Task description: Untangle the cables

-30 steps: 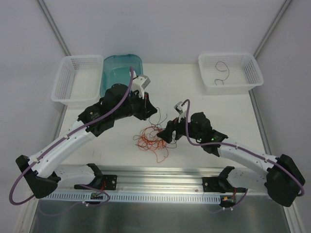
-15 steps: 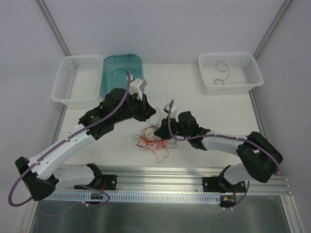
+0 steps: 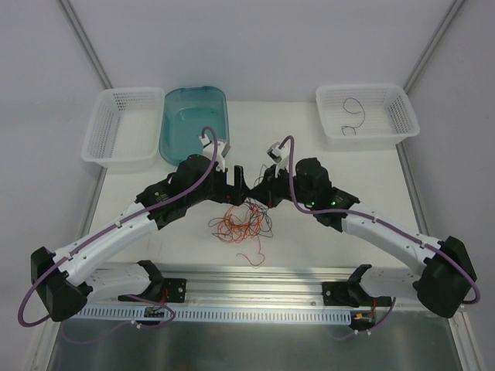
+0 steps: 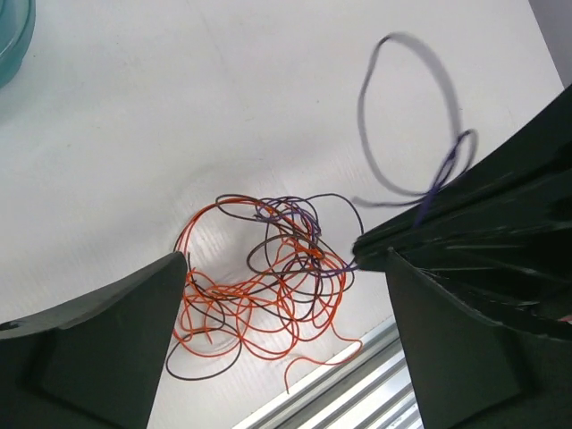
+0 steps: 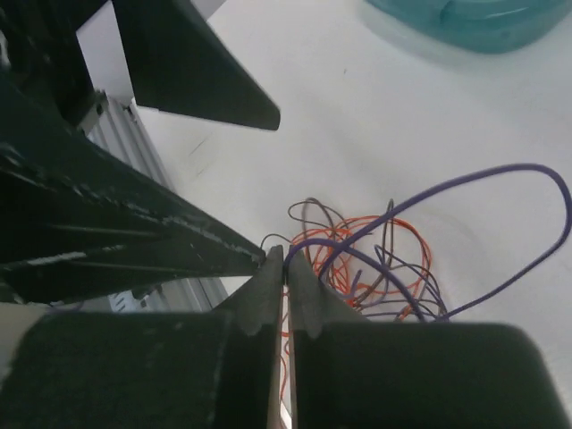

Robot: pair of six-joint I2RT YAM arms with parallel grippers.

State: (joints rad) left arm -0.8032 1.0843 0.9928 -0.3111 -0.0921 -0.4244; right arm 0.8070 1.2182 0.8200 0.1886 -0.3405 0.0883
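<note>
The cables (image 3: 240, 224) lie in a loose tangle of orange-red, black and dark purple strands on the table, just below the two gripper tips. From above, my left gripper (image 3: 236, 182) and right gripper (image 3: 256, 193) meet tip to tip over the heap. The left wrist view has its gripper (image 4: 286, 261) open, both fingers (image 4: 107, 349) wide apart over the tangle (image 4: 268, 286) and holding nothing. My right gripper (image 5: 284, 259) is shut on a purple cable (image 5: 500, 179), which arcs up out of the heap (image 5: 375, 259).
A teal tub (image 3: 192, 124) stands at the back left beside a white basket (image 3: 122, 127). Another white basket (image 3: 367, 114) at the back right holds one black wire (image 3: 352, 108). A metal rail (image 3: 255, 297) runs along the near edge.
The left gripper has opened and let go of its strand, shifting down toward the centre. The right gripper has moved in against it and shut on the purple cable.
</note>
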